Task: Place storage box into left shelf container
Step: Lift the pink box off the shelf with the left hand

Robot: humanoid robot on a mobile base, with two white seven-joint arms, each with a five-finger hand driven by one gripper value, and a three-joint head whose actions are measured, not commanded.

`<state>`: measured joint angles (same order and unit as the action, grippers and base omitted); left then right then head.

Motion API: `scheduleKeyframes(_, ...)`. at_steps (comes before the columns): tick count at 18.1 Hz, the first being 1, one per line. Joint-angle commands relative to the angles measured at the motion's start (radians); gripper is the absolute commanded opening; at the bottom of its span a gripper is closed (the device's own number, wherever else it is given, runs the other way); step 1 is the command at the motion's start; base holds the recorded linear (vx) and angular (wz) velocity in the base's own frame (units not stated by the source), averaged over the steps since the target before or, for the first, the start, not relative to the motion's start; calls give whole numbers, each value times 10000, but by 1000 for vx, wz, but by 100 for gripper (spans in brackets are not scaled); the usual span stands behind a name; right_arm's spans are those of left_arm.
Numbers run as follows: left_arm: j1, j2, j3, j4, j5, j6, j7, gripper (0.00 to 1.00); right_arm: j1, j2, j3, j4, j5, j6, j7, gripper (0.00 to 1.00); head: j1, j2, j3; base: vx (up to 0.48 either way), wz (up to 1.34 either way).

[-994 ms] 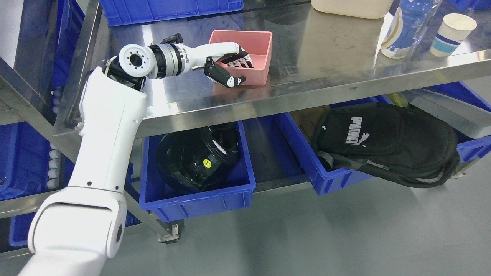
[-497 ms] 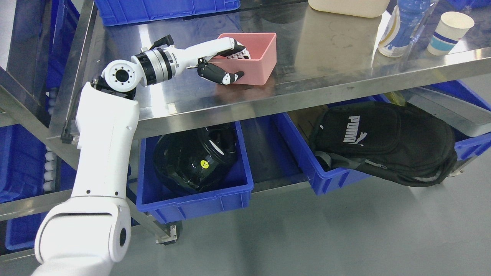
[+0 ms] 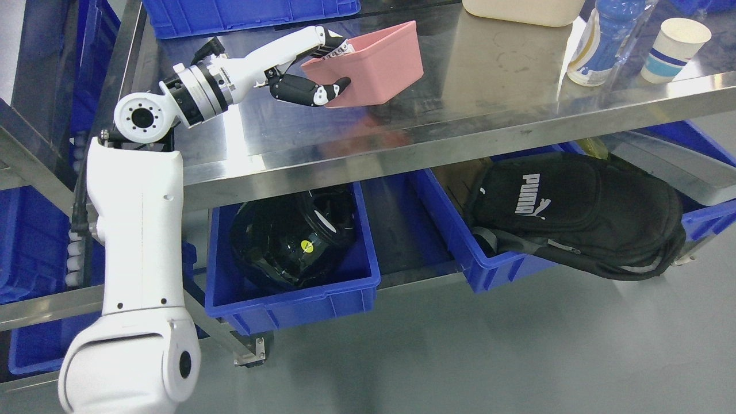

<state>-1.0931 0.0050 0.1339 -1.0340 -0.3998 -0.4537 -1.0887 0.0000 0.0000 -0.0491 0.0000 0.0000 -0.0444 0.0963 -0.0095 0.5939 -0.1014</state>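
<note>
1. Nearest, at 7 o'clock, the white left arm [image 3: 138, 230] comes up from the bottom edge and bends toward the desk.
2. Under the desk, at about 6 o'clock, a blue bin [image 3: 299, 302] holds a black helmet [image 3: 287, 236] with a small yellow sticker on it.
3. At 4 o'clock a second blue bin [image 3: 489, 267] carries a black bag [image 3: 581, 213] with white letters. The bag is too big and hangs over the bin's front edge.
4. More blue bins [image 3: 29, 230] sit on the shelf at 9 o'clock. What is in them is hard to see.
5. The shiny metal desk [image 3: 489, 92] runs across the middle of the view.
6. At about 11 o'clock the left hand [image 3: 313, 69] is gripping the pink storage box [image 3: 374, 66]. Its fingers [image 3: 332, 50] hook over the box's left rim and the thumb presses on the outside wall.
7. The box is off the desk and tilted, with its left side lower. Its inside faces away, so I cannot tell what is in it.
8. At 1 o'clock a blue bottle [image 3: 601, 37] stands just beside a paper cup [image 3: 673, 49] with a blue stripe.
9. Farthest, a cream tub [image 3: 520, 10] sits at 12 o'clock, and a blue container [image 3: 247, 12] sits at 11 o'clock at the top edge.
</note>
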Motion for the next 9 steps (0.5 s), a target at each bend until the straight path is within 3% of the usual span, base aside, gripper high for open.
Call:
scheduleKeyframes(1, 1615, 124, 565, -3632, 944, -34, -510, 1, 261, -174, 0, -175, -31, -1, 1752, 100, 0, 0, 0, 0, 0)
scheduleKeyframes(4, 2614, 124, 150, -4415, 1389, -584, -495, 1, 261, -174, 0, -175, -31, -1, 1752, 100, 0, 0, 0, 0, 0)
scheduleKeyframes(9, 3030, 124, -464, -4693, 1513, -1322, -403, 0, 261, -174, 0, -175, -31, -1, 1752, 100, 0, 0, 0, -78, 81)
